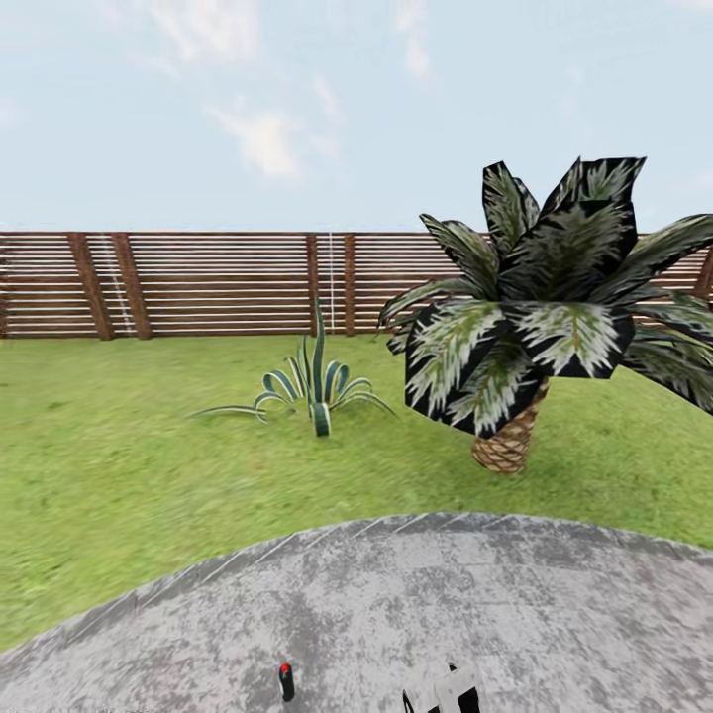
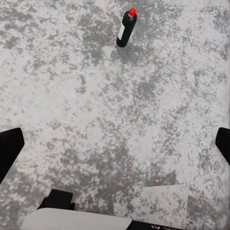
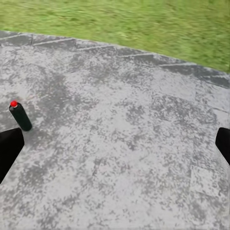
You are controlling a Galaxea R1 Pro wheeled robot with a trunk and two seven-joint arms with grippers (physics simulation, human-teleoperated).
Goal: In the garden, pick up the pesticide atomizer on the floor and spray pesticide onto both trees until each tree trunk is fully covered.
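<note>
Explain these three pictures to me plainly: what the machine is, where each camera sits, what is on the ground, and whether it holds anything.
These are simulator renders from a wheeled robot with two arms. The large picture comes from its head camera, looking out over a garden: lawn, a slatted wooden fence, a short palm and a spiky striped plant. The robot stands on a grey stone patio.

The other two pictures come from cameras near each hand, looking along its fingers. The black shapes at the picture edges are fingertips, spread wide, so both hands are open and hold nothing.

On the patio stands the pesticide atomizer, a small dark bottle with a red dot on top, upright and untouched.
</note>
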